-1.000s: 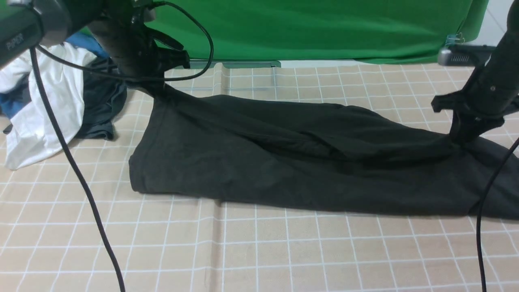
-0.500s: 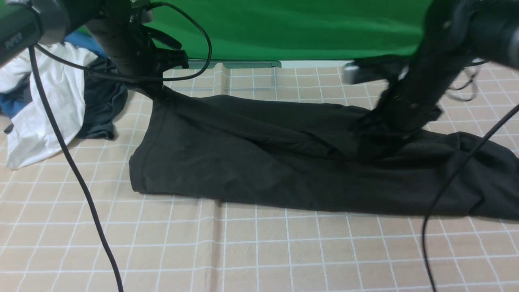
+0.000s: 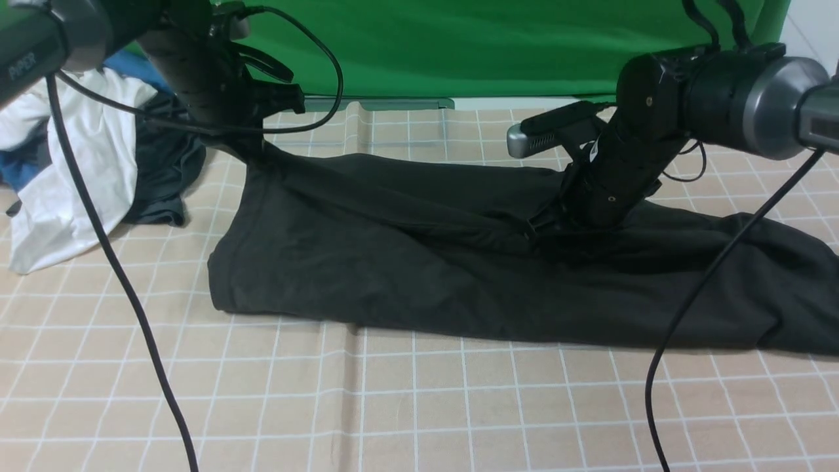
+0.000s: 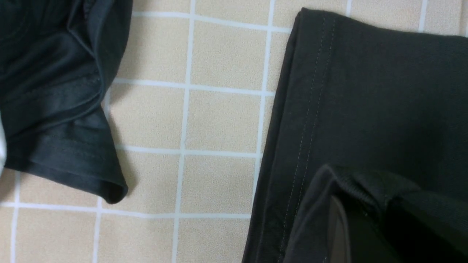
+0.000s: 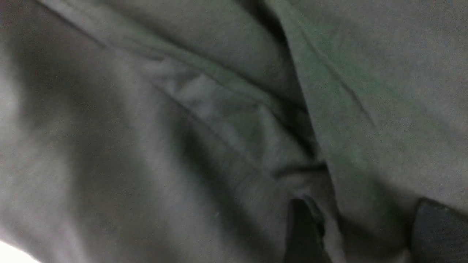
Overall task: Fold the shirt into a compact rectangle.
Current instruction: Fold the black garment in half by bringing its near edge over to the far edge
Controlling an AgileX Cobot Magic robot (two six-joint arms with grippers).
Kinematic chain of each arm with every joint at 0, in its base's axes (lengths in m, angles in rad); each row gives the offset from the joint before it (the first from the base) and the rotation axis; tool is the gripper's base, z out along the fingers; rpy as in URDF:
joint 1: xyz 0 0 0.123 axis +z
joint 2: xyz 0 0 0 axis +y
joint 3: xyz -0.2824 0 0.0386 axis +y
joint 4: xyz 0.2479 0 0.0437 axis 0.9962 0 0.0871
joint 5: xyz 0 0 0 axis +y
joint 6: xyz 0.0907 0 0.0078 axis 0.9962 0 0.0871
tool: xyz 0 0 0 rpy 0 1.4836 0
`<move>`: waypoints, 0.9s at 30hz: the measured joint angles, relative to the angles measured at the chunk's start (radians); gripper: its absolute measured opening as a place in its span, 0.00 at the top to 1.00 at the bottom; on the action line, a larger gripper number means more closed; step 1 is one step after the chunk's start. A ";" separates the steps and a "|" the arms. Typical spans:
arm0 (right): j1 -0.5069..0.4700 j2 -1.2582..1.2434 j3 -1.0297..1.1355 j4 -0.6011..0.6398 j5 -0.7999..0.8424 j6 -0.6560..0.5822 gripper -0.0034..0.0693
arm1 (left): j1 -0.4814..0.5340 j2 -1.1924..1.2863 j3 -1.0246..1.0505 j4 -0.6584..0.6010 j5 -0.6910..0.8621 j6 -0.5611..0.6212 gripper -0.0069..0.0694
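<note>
the right gripper (image 3: pixel 544 226) has left the right end of the shirt (image 3: pixel 393 262) and swung in toward its middle. over the last second it has crossed from the far right edge to the ridge of bunched cloth near the centre. its jaws are now spread: the fingertips (image 5: pixel 303 226) stand well apart with a fold of black cloth lying between them, not pinched.

the end it let go has sunk flat onto the desk (image 3: pixel 419 406), so the shirt lies as 1 long dark band across the checked surface, its right end running out of the front view. the left gripper (image 3: pixel 252 141) has not moved — its jaws are pressed together, pinching the shirt's far left corner and holding it lifted off the desk.

judging from this, the right arm is seeking a new hold at mid-length for the next fold; the shirt is a long strip, not yet a compact rectangle. the white garment (image 3: pixel 65 196) and the smaller dark garment (image 3: pixel 164 177) lie apart from it at the left.
</note>
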 joint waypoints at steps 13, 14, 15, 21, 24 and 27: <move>-0.006 0.034 -0.052 -0.028 0.059 -0.050 0.88 | 0.000 0.000 -0.004 -0.006 0.004 0.014 0.86; -0.011 0.032 -0.076 -0.026 0.089 -0.065 0.88 | 0.000 0.000 -0.013 -0.006 0.012 0.014 0.86; -0.014 0.031 -0.094 -0.026 0.109 -0.070 0.88 | 0.000 0.000 -0.020 -0.006 0.016 0.016 0.86; -0.082 0.019 -0.221 -0.025 0.198 -0.091 0.88 | 0.000 -0.002 -0.127 -0.013 0.064 0.021 0.86; -0.110 0.017 -0.239 -0.025 0.201 -0.117 0.88 | 0.000 -0.003 -0.145 -0.013 0.056 0.021 0.86; -0.118 0.020 -0.239 -0.024 0.203 -0.130 0.88 | 0.000 -0.003 -0.146 -0.013 0.053 0.021 0.86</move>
